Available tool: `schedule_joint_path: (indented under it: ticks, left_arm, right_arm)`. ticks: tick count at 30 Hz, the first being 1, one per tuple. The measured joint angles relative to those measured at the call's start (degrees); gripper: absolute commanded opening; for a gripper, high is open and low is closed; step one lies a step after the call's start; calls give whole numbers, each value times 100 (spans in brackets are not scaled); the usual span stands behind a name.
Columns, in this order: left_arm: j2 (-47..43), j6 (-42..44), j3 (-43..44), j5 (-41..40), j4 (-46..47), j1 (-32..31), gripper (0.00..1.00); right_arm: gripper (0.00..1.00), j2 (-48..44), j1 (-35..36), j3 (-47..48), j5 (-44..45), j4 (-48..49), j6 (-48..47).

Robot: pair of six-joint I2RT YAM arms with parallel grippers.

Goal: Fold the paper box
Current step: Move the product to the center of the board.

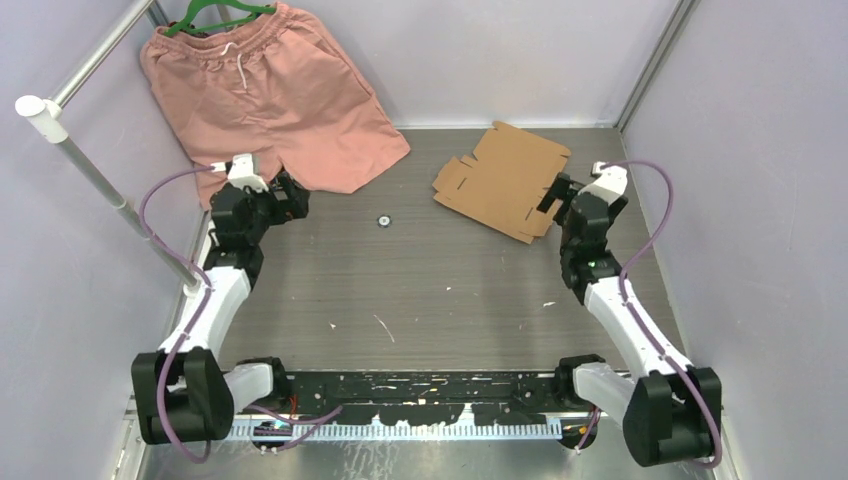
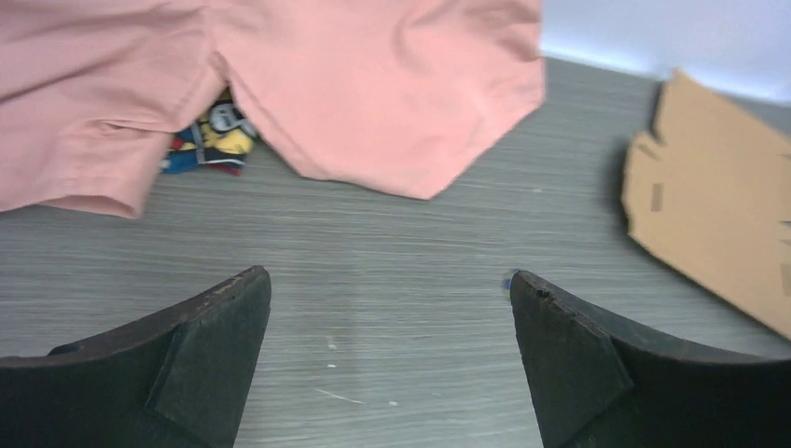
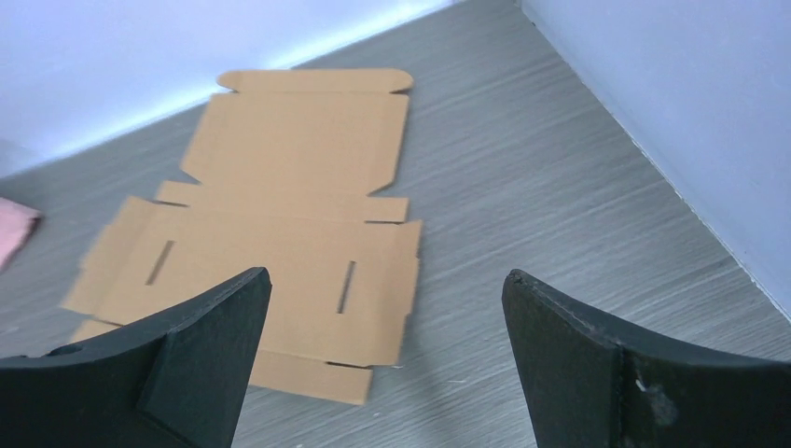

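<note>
We see the paper box (image 3: 280,215) lying flat just ahead of the right gripper (image 3: 387,280); both it and the left gripper (image 2: 390,280) gape wide, empty.

High overhead, low wrists, sharing paper box (image 1: 503,180)

You have one box (image 1: 505,180) at one o'clock on the bench (image 1: 430,290), one pair of shorts (image 1: 265,95) at eleven, one green hanger (image 1: 195,18), one small round bit (image 1: 383,219) mid-bench, one multicoloured item (image 2: 210,140) under the shorts, and two arms: left arm (image 1: 215,300) and right arm (image 1: 630,320).
</note>
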Motion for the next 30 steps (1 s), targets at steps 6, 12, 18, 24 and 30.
schedule_joint_path:
  ticks: [6, 12, 18, 24, 30]
  left_arm:
    - [-592, -1036, 310, 715, -785, -216, 100]
    - [-1075, -1578, 1027, 957, -1156, -1322, 100]
    - [-348, -2343, 1528, 1073, -1714, -1010, 100]
    - [861, -2205, 1897, 1178, -2625, -1331, 100]
    - [1451, -2035, 2629, 638, -2927, -2243, 100]
  right_arm:
    - [100, -337, 1010, 1471, 61, -1816, 179]
    - [100, -656, 1805, 1753, -588, -2293, 297]
    - [100, 35, 1735, 2024, -1023, -3182, 658]
    - [98, 1528, 2358, 3134, -1132, -3915, 688]
    - [92, 2361, 2796, 3600, -852, -4330, 706]
